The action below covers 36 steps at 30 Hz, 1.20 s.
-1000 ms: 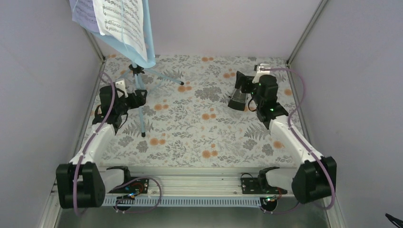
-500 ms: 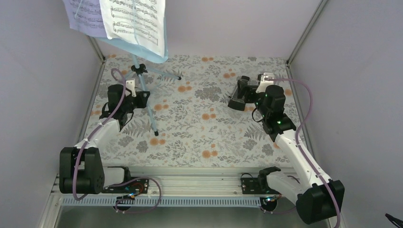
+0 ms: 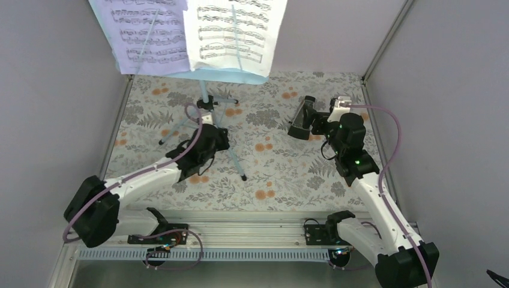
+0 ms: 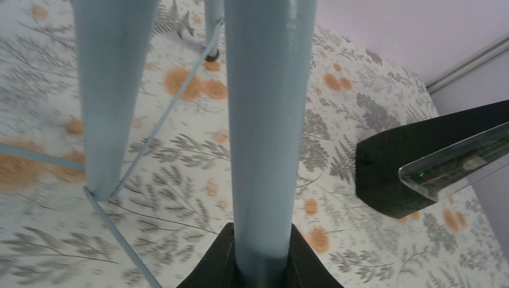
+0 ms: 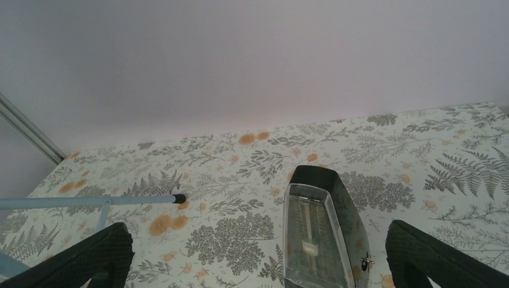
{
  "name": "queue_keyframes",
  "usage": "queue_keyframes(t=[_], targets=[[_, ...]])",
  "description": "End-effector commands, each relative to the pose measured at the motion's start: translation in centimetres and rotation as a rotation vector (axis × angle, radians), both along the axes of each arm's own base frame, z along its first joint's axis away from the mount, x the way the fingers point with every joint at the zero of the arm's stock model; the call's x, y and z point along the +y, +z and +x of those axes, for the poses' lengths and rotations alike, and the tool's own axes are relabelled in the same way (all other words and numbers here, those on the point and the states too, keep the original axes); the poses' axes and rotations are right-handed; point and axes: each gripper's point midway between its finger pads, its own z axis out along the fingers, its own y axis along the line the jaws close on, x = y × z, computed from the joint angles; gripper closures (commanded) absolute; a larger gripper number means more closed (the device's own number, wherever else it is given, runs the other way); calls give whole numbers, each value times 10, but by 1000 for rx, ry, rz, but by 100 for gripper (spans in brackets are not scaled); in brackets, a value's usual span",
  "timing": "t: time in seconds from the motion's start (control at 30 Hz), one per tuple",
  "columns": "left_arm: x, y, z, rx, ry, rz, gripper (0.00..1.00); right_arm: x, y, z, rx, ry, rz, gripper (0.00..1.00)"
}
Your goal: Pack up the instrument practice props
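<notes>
Nothing is packed yet: the left claw [image 4: 261, 264] pinches the light blue metal music stand [image 4: 267, 120], white and purple paper music pages [image 3: 234, 33] on it, near the bench's [image 3: 270, 180] far edge, and the right claw [image 5: 261, 255] is spread wide by the small black pyramid metronome [image 5: 318, 234].

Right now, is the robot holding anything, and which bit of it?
The left gripper holds the music stand by one leg. The right gripper is open above the metronome, not gripping it.
</notes>
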Motion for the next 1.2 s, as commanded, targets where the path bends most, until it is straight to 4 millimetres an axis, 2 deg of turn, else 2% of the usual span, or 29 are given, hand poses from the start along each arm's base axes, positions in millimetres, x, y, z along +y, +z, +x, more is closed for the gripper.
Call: queue_keyframes(t=[0.0, 0.23, 0.33, 0.5, 0.6, 0.67, 0.7, 0.73, 0.77, 0.83, 0.97, 1.0, 1.1, 1.17], targets=[[-32, 7, 0, 51, 171, -168, 98, -5, -7, -6, 22, -13, 15, 0], [-116, 14, -4, 59, 133, -237, 98, -7, -8, -11, 21, -20, 16, 0], [-146, 9, -1, 76, 90, -240, 98, -8, -8, -13, 20, -21, 14, 0], [-175, 5, 3, 82, 25, -267, 98, -9, -8, -14, 22, -26, 12, 1], [-185, 4, 4, 78, -13, -254, 98, -10, -7, -15, 16, -28, 10, 0], [-188, 4, 3, 65, -48, -262, 94, -11, -5, -15, 14, -31, 9, 0], [-188, 5, 1, 56, -71, -268, 89, -10, -4, -15, 12, -29, 9, 0], [-187, 5, -1, 49, -89, -270, 79, -10, -3, -15, 12, -29, 9, 0], [-186, 9, -3, 40, -107, -273, 64, -9, -2, -16, 11, -23, 10, 0], [-179, 9, -7, 26, -127, -246, 40, -8, 1, -17, 11, -14, 8, 0], [-157, 12, -17, 23, -146, -207, 6, -7, 0, -23, 31, 2, -1, 0], [-149, 11, -20, 28, -146, -195, 1, -6, -1, -24, 33, 9, -2, 0], [-116, 7, -29, 39, -137, -148, 0, 1, -4, -30, 47, 59, -2, 0], [-85, 2, -32, 53, -122, -132, 0, 11, -5, -34, 57, 118, 12, 0]])
